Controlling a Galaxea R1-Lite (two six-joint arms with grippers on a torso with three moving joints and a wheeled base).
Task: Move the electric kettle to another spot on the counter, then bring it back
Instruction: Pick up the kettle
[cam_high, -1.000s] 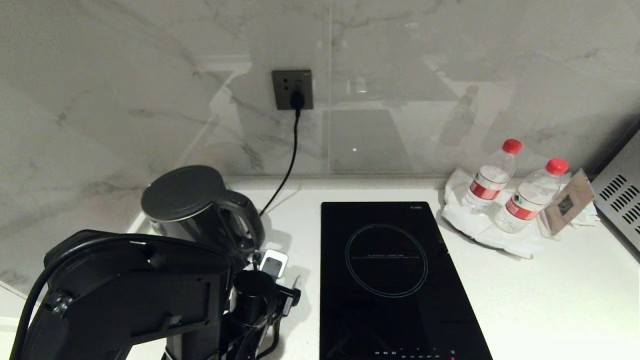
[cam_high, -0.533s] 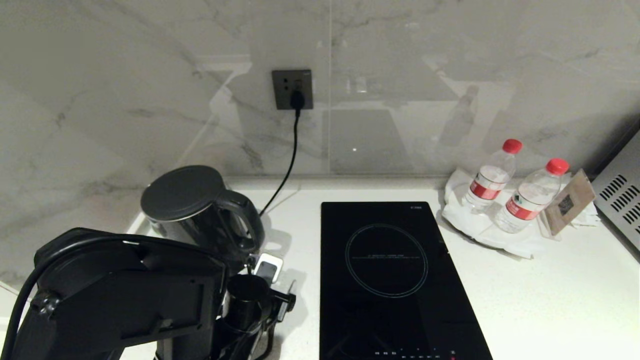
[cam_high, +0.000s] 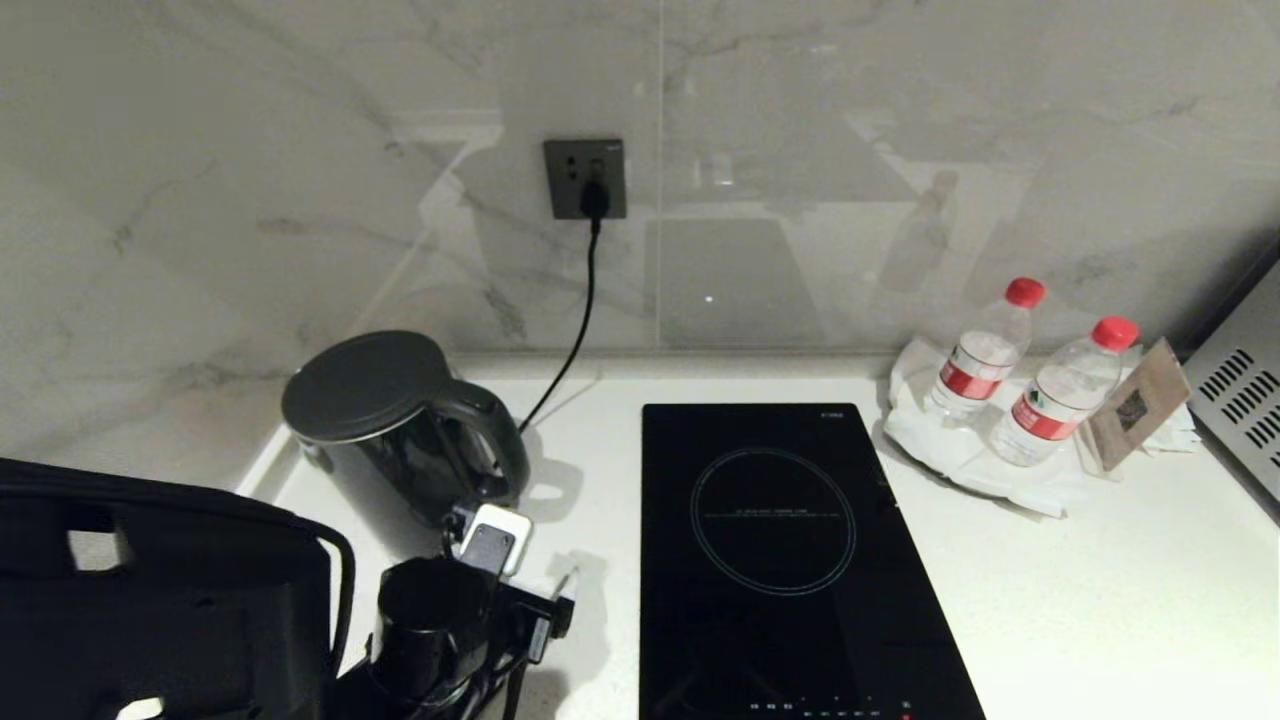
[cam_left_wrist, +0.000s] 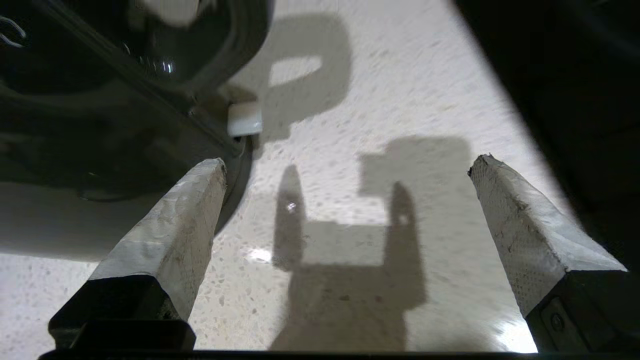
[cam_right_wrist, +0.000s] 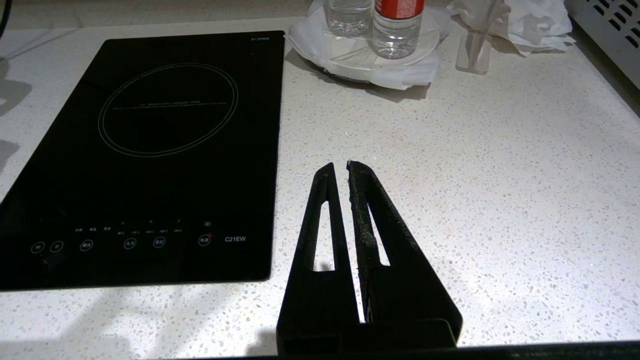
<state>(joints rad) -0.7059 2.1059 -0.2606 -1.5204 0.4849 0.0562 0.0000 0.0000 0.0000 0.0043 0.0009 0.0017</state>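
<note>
The dark electric kettle (cam_high: 385, 415) stands upright at the back left of the white speckled counter (cam_high: 1080, 600), its loop handle (cam_high: 495, 440) turned toward the hob. My left gripper (cam_high: 520, 560) hovers just in front of the handle, open, with nothing between its fingers. In the left wrist view the kettle (cam_left_wrist: 100, 100) fills the area beyond one pale fingertip (cam_left_wrist: 200, 190), and only bare counter (cam_left_wrist: 350, 100) lies under the left gripper (cam_left_wrist: 347, 165). The right gripper (cam_right_wrist: 337, 167) is shut and empty above the counter (cam_right_wrist: 475, 175) beside the hob.
A black induction hob (cam_high: 780, 540) lies in the middle. The kettle's cord (cam_high: 575, 330) runs up to a wall socket (cam_high: 585, 180). Two water bottles (cam_high: 985, 350) stand on a white plate at the back right, by a card stand (cam_high: 1135, 405) and a vented metal appliance (cam_high: 1240, 400).
My left arm has moved up and to the left, toward the kettle, with its gripper still open. The kettle has stayed put.
</note>
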